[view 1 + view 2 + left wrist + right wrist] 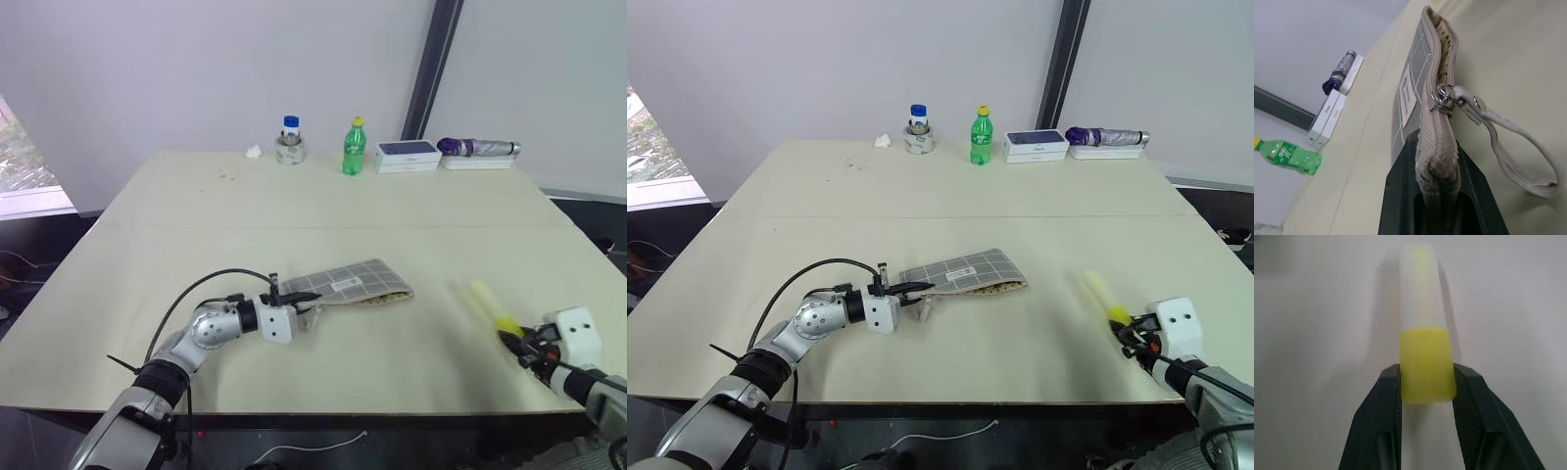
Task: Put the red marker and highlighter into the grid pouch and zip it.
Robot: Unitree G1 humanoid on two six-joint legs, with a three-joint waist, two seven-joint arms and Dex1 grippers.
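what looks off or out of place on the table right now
Nothing spilled or damaged. The grid pouch lies part open, one end pinched in the left gripper, its wrist strap trailing loose. The right gripper has the highlighter by its bright yellow end.

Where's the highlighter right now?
In the head views the highlighter is at the table's near right, right of the grid pouch, its bright yellow end between the right gripper's fingers.

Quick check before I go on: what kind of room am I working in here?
Likely a lab or test room: one large plain table, bare white walls, and a few stray props along the far edge, like a green bottle.
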